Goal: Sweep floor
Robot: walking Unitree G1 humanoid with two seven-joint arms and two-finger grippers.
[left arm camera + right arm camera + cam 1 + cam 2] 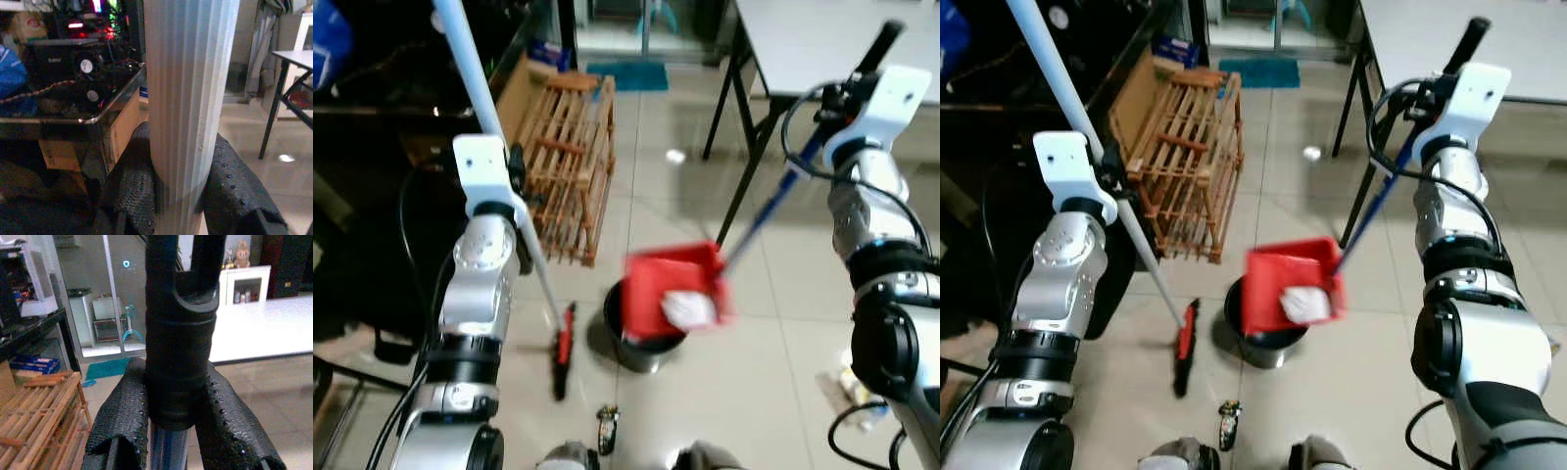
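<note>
Progress: late stage, by judgement. Right hand [183, 431] is pinching the dustpan handle [773, 201], tipping the red dustpan [674, 284] with white waste [688, 309] over the bin [641, 345] at centre. Left hand [188, 196] is pinching the broom pole [188, 98]; broom head [564, 351] is resting on the floor at 9 o'clock of the bin.

Remaining: small litter [607, 427] at 6.

Room: wooden rack [570, 166] is crowding 10 o'clock; surface legs [744, 127] at 1; open tile at 3.
</note>
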